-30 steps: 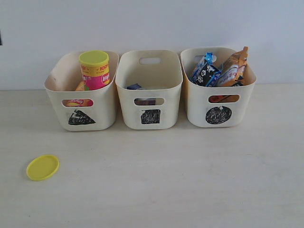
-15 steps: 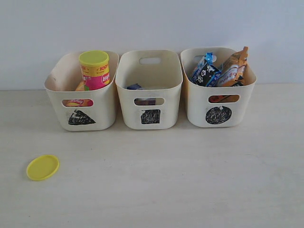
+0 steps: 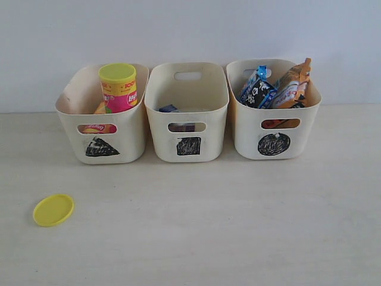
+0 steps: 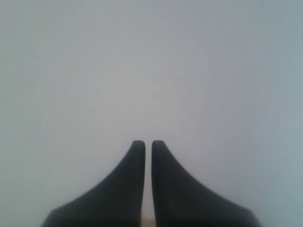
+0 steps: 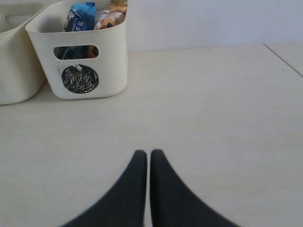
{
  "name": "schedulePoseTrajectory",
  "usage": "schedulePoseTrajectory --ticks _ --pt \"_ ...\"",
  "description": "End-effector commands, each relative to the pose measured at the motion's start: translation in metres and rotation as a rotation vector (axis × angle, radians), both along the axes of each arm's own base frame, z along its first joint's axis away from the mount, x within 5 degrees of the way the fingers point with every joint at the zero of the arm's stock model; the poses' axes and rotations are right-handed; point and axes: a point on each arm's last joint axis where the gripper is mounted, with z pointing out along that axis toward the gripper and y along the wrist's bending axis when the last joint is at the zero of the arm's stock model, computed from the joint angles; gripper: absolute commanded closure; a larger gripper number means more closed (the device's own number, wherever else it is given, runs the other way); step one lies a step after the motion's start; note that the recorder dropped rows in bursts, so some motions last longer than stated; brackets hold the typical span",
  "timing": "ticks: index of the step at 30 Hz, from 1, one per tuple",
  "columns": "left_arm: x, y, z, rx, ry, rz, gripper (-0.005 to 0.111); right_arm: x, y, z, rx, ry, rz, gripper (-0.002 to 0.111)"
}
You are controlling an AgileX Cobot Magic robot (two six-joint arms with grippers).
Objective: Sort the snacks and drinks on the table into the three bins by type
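Note:
Three cream bins stand in a row at the back of the table (image 3: 238, 226). In the left bin (image 3: 128, 140) a yellow-lidded canister (image 3: 118, 87) stands upright, and a pink one (image 3: 98, 128) shows through the handle slot. A small dark carton (image 3: 169, 109) peeks out of the middle bin (image 3: 156, 140). The right bin (image 3: 247, 140) (image 5: 111, 71) holds the blue-black packet (image 3: 257, 90) and the orange packet (image 3: 293, 83). My left gripper (image 4: 148, 143) is shut with nothing in it, facing a blank wall. Over bare table, my right gripper (image 5: 148, 152) is also shut and holds nothing. Neither arm shows in the exterior view.
A loose yellow lid (image 3: 53, 210) lies flat on the table at the front left. A pale wall rises right behind the bins. In the right wrist view a table edge (image 5: 284, 59) runs at the far side.

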Motion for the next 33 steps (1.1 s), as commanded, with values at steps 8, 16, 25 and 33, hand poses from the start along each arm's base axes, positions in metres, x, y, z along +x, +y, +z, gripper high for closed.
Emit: schedulePoseTrajectory --ticks 8,16,25,33 --pt "0.0 0.0 -0.002 -0.018 0.004 -0.017 0.102 0.0 0.0 0.0 0.001 -0.008 0.001 0.108" --pt "0.0 -0.001 -0.002 -0.062 0.01 -0.047 0.102 0.0 0.0 0.0 0.001 -0.008 0.001 0.108" --pt "0.017 -0.01 -0.037 0.239 0.16 -0.004 0.102 0.0 0.0 0.0 0.001 -0.008 0.001 0.108" --pt "0.042 -0.009 -0.096 0.222 0.332 0.053 0.102 0.0 0.0 0.0 0.001 -0.008 0.001 0.108"
